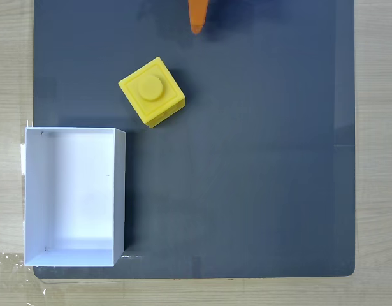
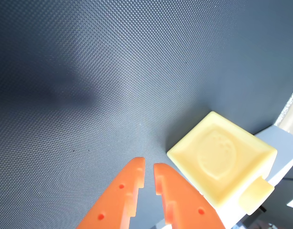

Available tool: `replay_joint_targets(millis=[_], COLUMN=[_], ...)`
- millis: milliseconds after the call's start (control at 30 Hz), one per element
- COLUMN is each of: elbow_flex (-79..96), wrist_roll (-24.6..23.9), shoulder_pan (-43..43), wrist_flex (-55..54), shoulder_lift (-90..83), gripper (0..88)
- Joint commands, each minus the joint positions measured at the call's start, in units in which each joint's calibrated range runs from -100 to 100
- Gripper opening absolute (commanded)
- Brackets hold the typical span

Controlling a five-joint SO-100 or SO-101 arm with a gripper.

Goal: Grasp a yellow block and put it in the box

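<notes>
**Wrist view: orange jaws nearly closed beside the yellow block**

Fixed view puts the yellow block (image 1: 152, 92) in the upper middle-left of the frame on a dark mat (image 1: 259, 166), turned askew, stud up. The box (image 1: 119, 191) sits at lower left, apart from the block. At bottom centre of the wrist view, the gripper (image 2: 149, 166) holds nothing, its jaws a narrow slit apart, the block (image 2: 220, 160) just to their right.
</notes>
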State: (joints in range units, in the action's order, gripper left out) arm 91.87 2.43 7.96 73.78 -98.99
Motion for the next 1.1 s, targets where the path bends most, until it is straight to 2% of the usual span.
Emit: replay_joint_targets(millis=[0,500,633,867,1067], elbow_flex=[-0.1,-0.2,-1.8,-19.8,-48.0], wrist_roll=[0.2,0.4,0.4,0.4,0.5], shoulder_pan=[0.3,0.3,0.1,-7.7,-9.3], wrist_flex=[0.3,0.2,-2.9,-14.7,-11.7], shoulder_lift=[0.1,0.3,3.3,27.7,51.1], gripper=[2.5,3.2,3.2,3.3,3.3])
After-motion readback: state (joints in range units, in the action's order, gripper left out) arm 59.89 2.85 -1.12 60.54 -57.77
